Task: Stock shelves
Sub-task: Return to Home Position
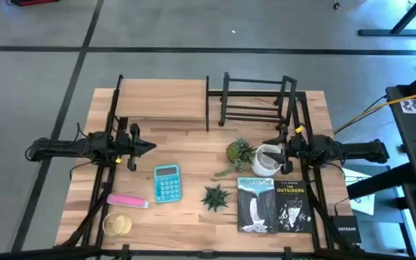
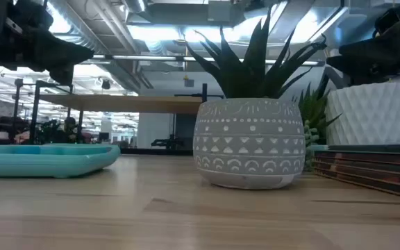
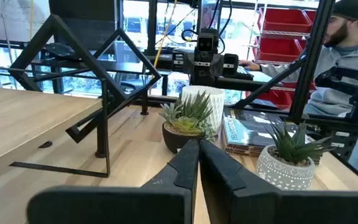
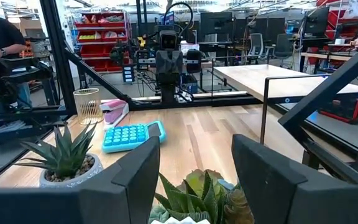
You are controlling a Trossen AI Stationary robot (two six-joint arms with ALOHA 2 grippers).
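The shelves stand at the table's far edge: a light-wood board on black legs (image 1: 163, 101) on the left and a black bar rack (image 1: 255, 101) on the right. My left gripper (image 1: 149, 147) hovers shut near the table's left side, in front of the wood shelf, its fingers (image 3: 197, 158) pointing toward the table's right. My right gripper (image 1: 267, 150) stands open above a white ribbed pot (image 1: 269, 159) and beside a succulent in a dark pot (image 1: 238, 151); its fingers (image 4: 132, 177) have the succulent's leaves (image 4: 194, 196) below and between them, with nothing held.
On the table in front of the shelves lie a teal calculator (image 1: 167, 182), a plant in a grey patterned pot (image 1: 215, 196), two books (image 1: 274, 204), a pink stapler (image 1: 127, 201) and a yellow wire cup (image 1: 118, 224). A person (image 3: 347, 43) sits beyond the table's right side.
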